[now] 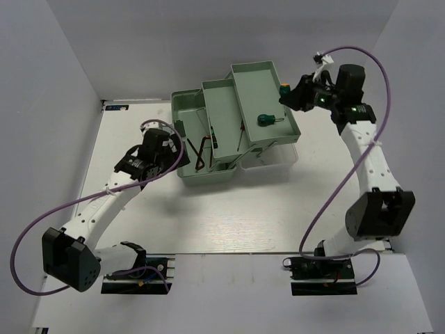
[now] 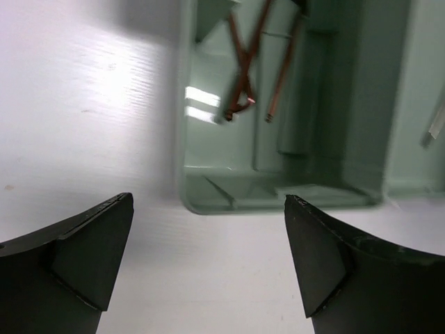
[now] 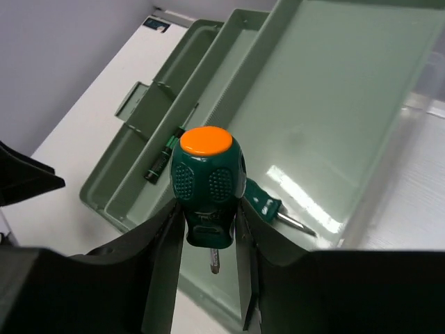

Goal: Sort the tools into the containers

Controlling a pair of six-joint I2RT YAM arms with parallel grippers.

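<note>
The pale green toolbox (image 1: 186,111) stands open at the table's middle back, its tiers folded out. My right gripper (image 1: 295,97) is shut on a green screwdriver with an orange cap (image 3: 207,182), held above the top tray (image 3: 334,104) near its right edge. A second green screwdriver (image 1: 266,119) lies in that tray, partly hidden behind the held one in the right wrist view (image 3: 265,202). A dark-handled tool (image 3: 160,160) lies in the middle tray. Reddish-brown hex keys (image 2: 243,76) lie in the base compartment. My left gripper (image 2: 208,202) is open and empty over the table at the toolbox's near left corner.
A separate translucent bin stands on the table, partly under the toolbox's top tray. White walls close in the table on the left, back and right. The arm bases (image 1: 135,275) sit at the near edge.
</note>
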